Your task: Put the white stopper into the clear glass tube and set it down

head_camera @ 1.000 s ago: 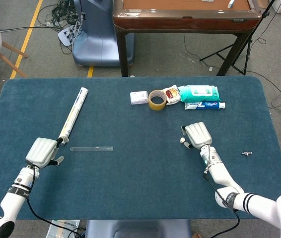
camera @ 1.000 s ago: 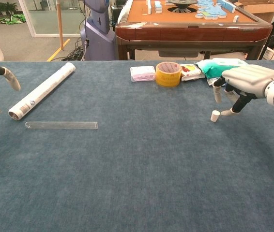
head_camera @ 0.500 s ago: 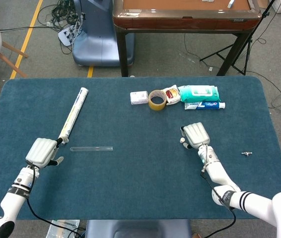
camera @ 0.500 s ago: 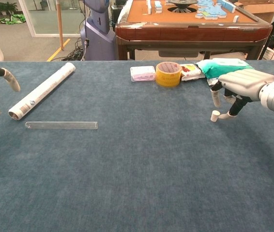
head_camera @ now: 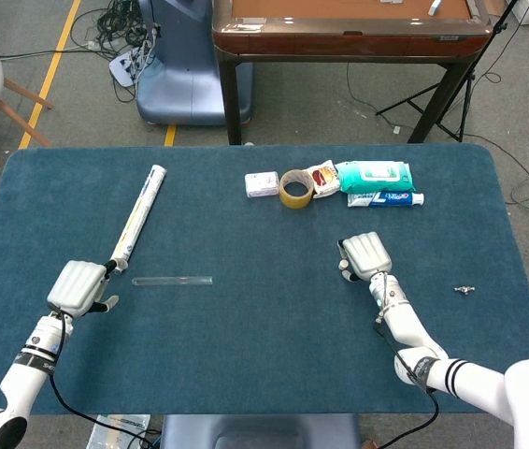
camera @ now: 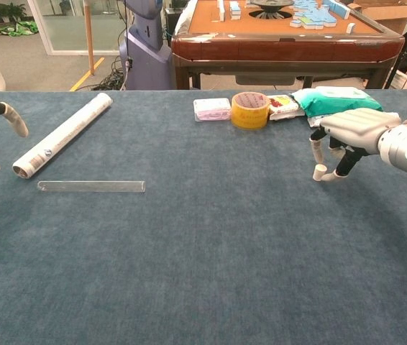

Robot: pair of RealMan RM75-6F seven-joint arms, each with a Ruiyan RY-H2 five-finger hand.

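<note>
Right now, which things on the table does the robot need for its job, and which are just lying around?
For the job:
- white stopper, by the right robot hand
- clear glass tube, lying flat near the left robot hand

Just lying around:
- rolled paper tube
- yellow tape roll
- wet wipes pack
- toothpaste tube
- small white box

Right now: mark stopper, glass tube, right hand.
white stopper [camera: 320, 172], chest view, its side.
clear glass tube [camera: 91, 186], chest view, mid-length.
right hand [camera: 353, 128], chest view, back of hand.
</note>
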